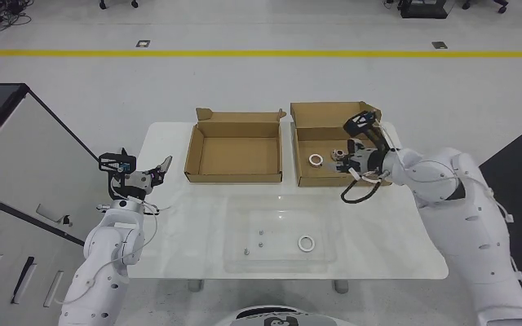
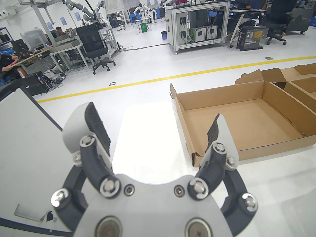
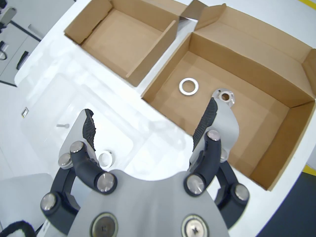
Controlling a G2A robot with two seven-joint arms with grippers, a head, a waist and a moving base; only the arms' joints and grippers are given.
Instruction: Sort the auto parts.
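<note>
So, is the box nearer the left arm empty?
Empty: the box has a bare cardboard floor in the top view and both wrist views.

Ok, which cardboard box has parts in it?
The box by the right end effector, holding a ring and a flanged part; the other box is bare.

The left box (image 1: 236, 155) and right box (image 1: 322, 137) are open on top, walled all round. Only a narrow gap parts them

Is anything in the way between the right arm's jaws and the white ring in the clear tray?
Nothing visible does. The right gripper, jaws open, hovers over the right cardboard box's near side; the white ring lies uncovered in the clear tray, only bare table between.
</note>
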